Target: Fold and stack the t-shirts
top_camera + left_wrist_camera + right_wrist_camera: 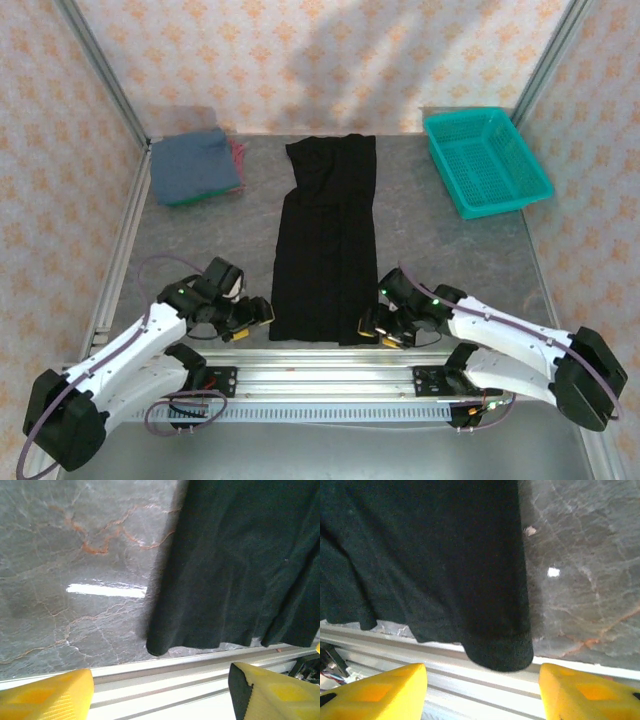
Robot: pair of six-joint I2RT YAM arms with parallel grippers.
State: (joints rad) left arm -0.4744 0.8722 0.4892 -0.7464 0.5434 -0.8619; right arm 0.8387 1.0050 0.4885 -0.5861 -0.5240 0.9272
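A large black t-shirt (pixel 327 240) lies folded into a long strip down the middle of the table, its hem at the near edge. At the back left sits a stack with a slate-blue t-shirt (pixel 190 165) on top; green (pixel 180 201) and pinkish-red (pixel 238 155) edges peek out from under it. My left gripper (pixel 252 316) is open just left of the black shirt's near-left corner (pixel 160 647), and its yellow fingers (pixel 47 695) hold nothing. My right gripper (pixel 373 325) is open at the near-right corner (pixel 500 655), which lies just ahead of its fingers (pixel 590 692), untouched.
A teal plastic mesh basket (pixel 485 162) stands at the back right. An aluminium rail (pixel 320 375) runs along the near table edge just under both grippers. Metal frame posts (pixel 100 70) rise at the back corners, in front of patterned walls.
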